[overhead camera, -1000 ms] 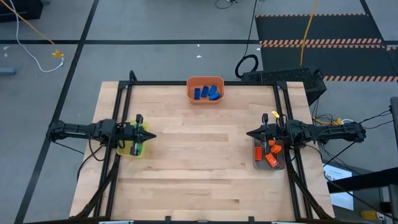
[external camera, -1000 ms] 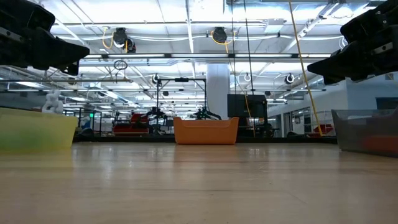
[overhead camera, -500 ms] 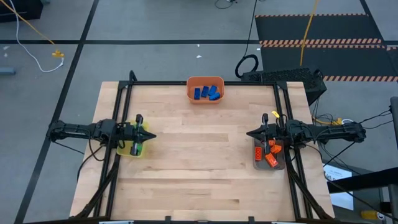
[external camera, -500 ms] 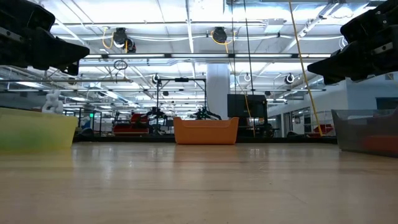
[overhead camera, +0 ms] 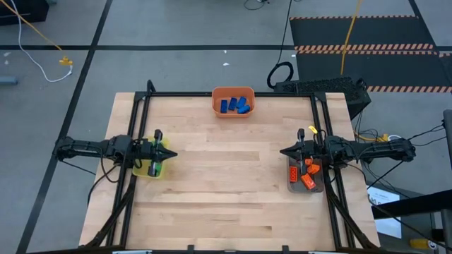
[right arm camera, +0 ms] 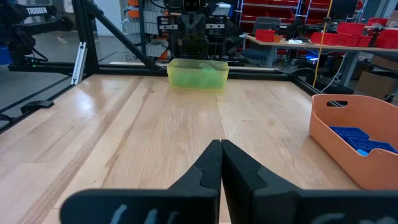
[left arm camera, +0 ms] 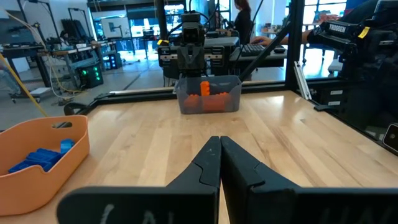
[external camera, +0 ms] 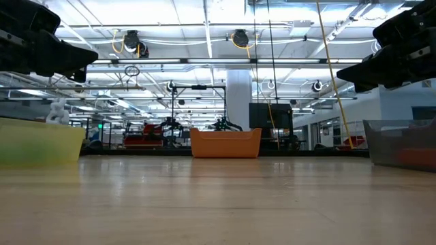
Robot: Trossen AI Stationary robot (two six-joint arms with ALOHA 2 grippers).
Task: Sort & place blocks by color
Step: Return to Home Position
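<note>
The blue blocks (overhead camera: 234, 106) lie in the orange bin (overhead camera: 216, 99) at the table's far edge. Green blocks (overhead camera: 154, 168) sit in the yellow bin (overhead camera: 141, 171) at the left. Orange blocks (overhead camera: 306, 173) fill the grey bin (overhead camera: 319, 188) at the right. My left gripper (overhead camera: 171, 153) hovers shut above the yellow bin, pointing right; its tips (left arm camera: 220, 142) meet in the left wrist view. My right gripper (overhead camera: 282, 152) hovers shut above the grey bin, pointing left, tips (right arm camera: 221, 145) together in the right wrist view. No block lies loose on the table.
A dark metal frame (overhead camera: 233, 94) runs along the table's far, left and right edges. Bare wood (overhead camera: 226, 176) spans the middle between the two arms. Beyond the table stand workshop benches and, in the left wrist view, a seated person (left arm camera: 242, 18).
</note>
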